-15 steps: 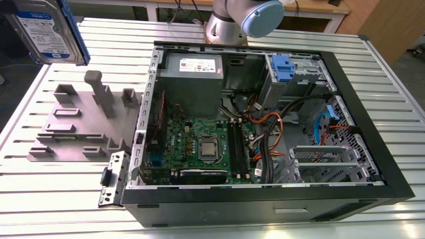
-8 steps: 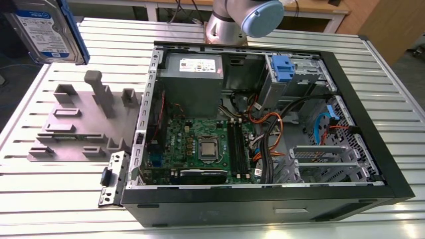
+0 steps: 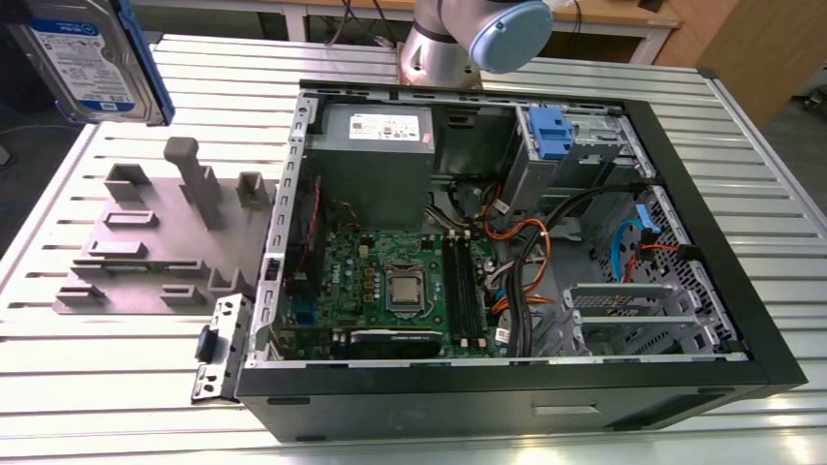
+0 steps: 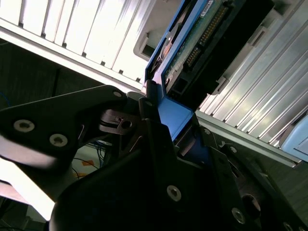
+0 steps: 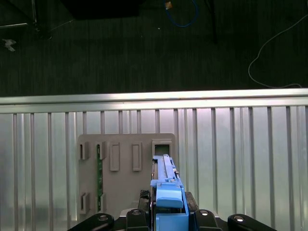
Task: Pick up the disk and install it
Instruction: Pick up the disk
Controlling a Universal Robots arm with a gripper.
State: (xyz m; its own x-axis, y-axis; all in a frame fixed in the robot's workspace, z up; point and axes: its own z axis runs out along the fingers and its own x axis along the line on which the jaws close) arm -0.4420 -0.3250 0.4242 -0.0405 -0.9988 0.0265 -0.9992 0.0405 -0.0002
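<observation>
**Item 1: disk** [image 3: 80, 60]. Silver drive with a blue-and-white label, set in a blue carrier [image 3: 151, 68]. It is held off the desk at the exterior view's far left, standing nearly upright with the label face towards that camera. It is well apart from the computer case. In the first wrist view it is seen edge-on [image 5: 166, 175], hanging over the grey fixture. In the second wrist view [image 4: 211, 33] its green circuit-board side and connector row face the camera.

**Item 2: tool** [image 4: 161, 115]. Black fingers [image 4: 150, 103] are clamped on the end of the blue carrier. In the first wrist view the tool [image 5: 168, 219] has the carrier end gripped between its two sides.

**Item 3: grey fixture** [image 3: 142, 262]. A flat plate with upright posts and slots, lying on the desk just beside the case on the exterior view's left. The first wrist view looks down on it [image 5: 122, 192].

**Item 4: desk** [image 3: 116, 378]. Slatted aluminium top carrying the fixture and the case.

**Item 5: computer case** [image 3: 517, 392]. Black tower on its side with the side panel off. Inside it are:
- a grey power supply [image 3: 375, 131];
- a green motherboard [image 3: 375, 262];
- orange cables [image 3: 524, 237];
- a small blue bracket [image 3: 549, 131] in the drive bay.

**Item 6: arm** [image 3: 472, 39]. A silver and pale-blue joint behind the case.

**Item 7: floor** [image 5: 120, 48]. Dark, beyond the desk edge.
</observation>
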